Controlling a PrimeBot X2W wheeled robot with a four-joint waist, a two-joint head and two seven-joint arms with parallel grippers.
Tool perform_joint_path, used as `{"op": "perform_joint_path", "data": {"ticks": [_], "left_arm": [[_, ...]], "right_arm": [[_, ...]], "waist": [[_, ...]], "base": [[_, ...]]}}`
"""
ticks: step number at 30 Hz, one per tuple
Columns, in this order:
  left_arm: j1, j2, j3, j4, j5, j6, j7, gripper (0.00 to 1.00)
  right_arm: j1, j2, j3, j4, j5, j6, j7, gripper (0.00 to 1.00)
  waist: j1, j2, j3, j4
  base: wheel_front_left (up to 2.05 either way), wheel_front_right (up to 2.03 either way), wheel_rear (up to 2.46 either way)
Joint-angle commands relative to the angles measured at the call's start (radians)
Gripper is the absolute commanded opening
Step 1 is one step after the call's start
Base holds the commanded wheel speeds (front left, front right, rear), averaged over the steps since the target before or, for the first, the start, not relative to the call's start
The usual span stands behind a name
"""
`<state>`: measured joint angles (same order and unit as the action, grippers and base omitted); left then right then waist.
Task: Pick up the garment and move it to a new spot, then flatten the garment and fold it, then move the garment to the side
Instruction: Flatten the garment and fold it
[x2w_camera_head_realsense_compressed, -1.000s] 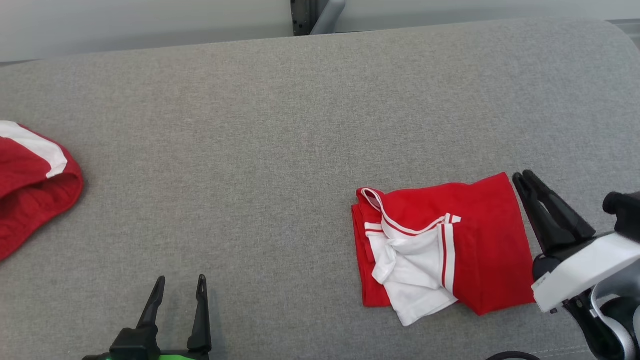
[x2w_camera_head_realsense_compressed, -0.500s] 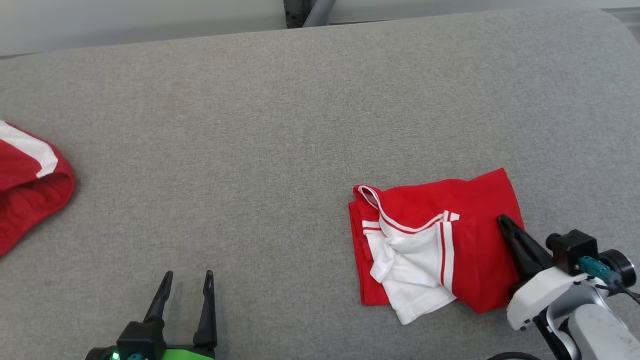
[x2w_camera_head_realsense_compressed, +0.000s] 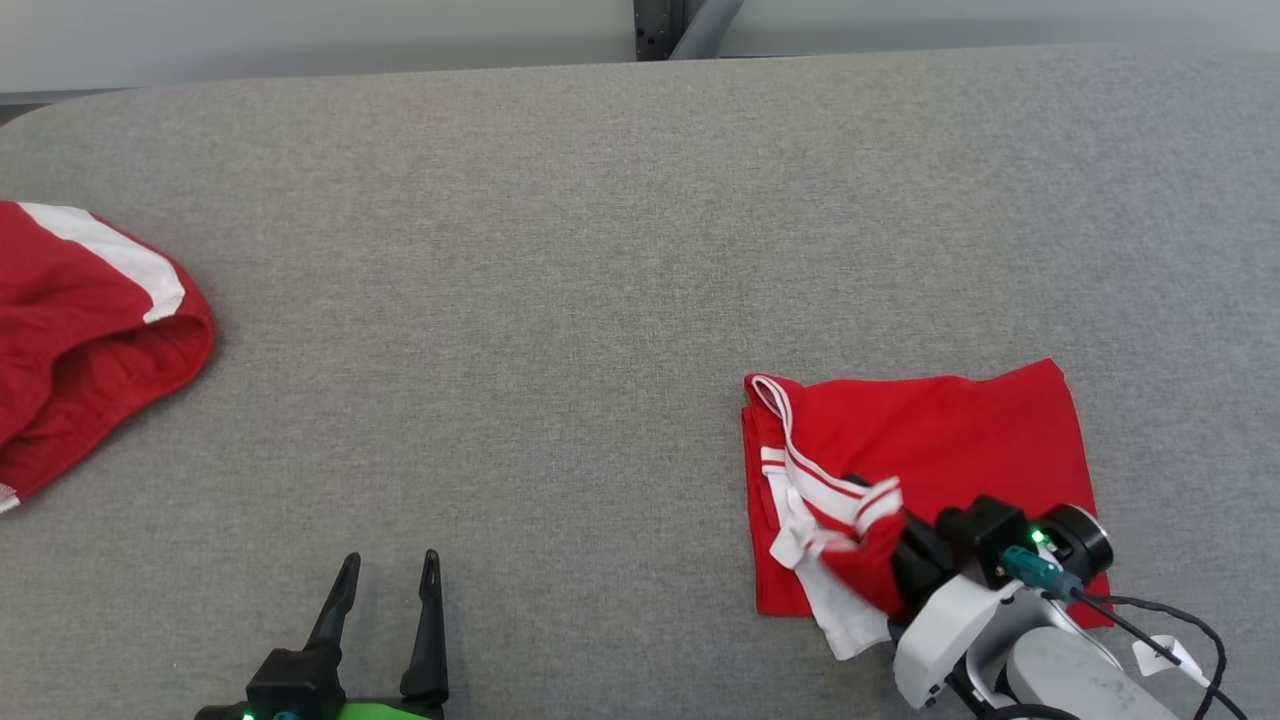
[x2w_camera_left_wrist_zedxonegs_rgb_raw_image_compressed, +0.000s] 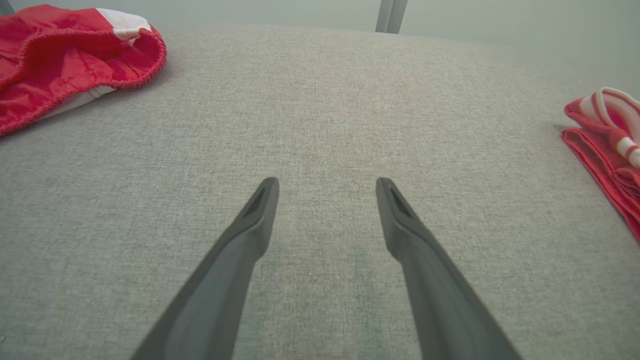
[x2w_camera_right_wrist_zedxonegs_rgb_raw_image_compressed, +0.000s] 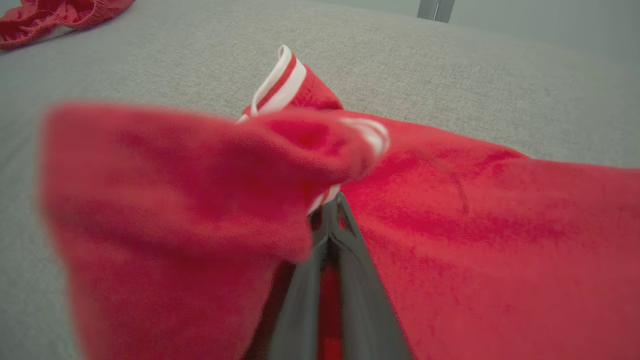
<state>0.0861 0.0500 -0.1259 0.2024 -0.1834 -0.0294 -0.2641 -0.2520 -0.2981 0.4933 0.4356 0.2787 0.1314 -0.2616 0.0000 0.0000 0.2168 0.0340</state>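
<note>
Tightly clenched on nothing and pushing against a loose layer of the folded garment (x2w_camera_head_realsense_compressed: 940, 440), lying right of centre on the grey surface (x2w_camera_head_realsense_compressed: 560, 300), the right gripper (x2w_camera_right_wrist_zedxonegs_rgb_raw_image_compressed: 334, 210) risks pushing the fold apart, while the left gripper (x2w_camera_head_realsense_compressed: 390, 557) hangs spread

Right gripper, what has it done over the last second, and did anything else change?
The right gripper swung from beside the folded garment, at its right edge, onto it and, already shut, pushed against a fold near the white stripes, bunching that part up. The left gripper stayed open and idle. The second red garment on the left lay untouched.
</note>
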Motion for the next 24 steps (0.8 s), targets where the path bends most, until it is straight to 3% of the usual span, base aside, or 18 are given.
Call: {"op": "perform_joint_path", "data": {"ticks": [1, 11, 16, 17, 18, 19, 24], "left_arm": [[-0.005, 0.002, 0.001, 0.003, -0.002, 0.007, 0.0, 1.0], [0.021, 0.002, 0.005, 0.008, -0.015, 0.02, 0.0, 1.0], [0.029, 0.002, 0.008, 0.0, -0.023, 0.025, 0.0, 1.0], [0.03, 0.002, 0.012, -0.005, -0.024, 0.027, 0.0, 1.0], [0.033, 0.002, 0.015, -0.01, -0.026, 0.029, 0.0, 1.0], [0.038, 0.002, 0.018, -0.014, -0.029, 0.029, 0.0, 1.0], [0.074, 0.002, 0.04, -0.037, -0.024, 0.038, 0.0, 1.0]], "right_arm": [[0.0, 0.0, 0.017, -0.014, -0.011, -0.001, -0.004, 0.0], [0.023, -0.006, 0.14, -0.05, 0.006, -0.001, -0.004, 0.0], [0.056, -0.014, 0.05, -0.116, -0.007, -0.001, -0.004, 0.0], [0.073, -0.01, 0.004, -0.143, -0.022, -0.001, -0.004, 0.35], [0.095, -0.004, -0.044, -0.172, -0.039, -0.001, -0.004, 0.87], [0.12, 0.004, -0.089, -0.201, -0.058, -0.001, -0.004, 1.0], [0.258, 0.058, -0.318, -0.335, -0.14, -0.001, -0.004, 1.0]], "waist": [[0.0, 0.0, -0.01, 0.012], [0.0, 0.0, -0.037, 0.026], [0.0, 0.0, -0.066, 0.02], [0.0, 0.0, -0.073, 0.018], [0.0, 0.0, -0.08, 0.015], [0.0, 0.0, -0.089, 0.01], [0.0, 0.0, -0.129, -0.023]], "base": [[0.0, 0.0, 0.0], [0.0, 0.0, 0.0], [0.0, 0.0, 0.0], [0.0, 0.0, 0.0], [0.0, 0.0, 0.0], [0.0, 0.0, 0.0], [0.0, 0.0, 0.0]]}}
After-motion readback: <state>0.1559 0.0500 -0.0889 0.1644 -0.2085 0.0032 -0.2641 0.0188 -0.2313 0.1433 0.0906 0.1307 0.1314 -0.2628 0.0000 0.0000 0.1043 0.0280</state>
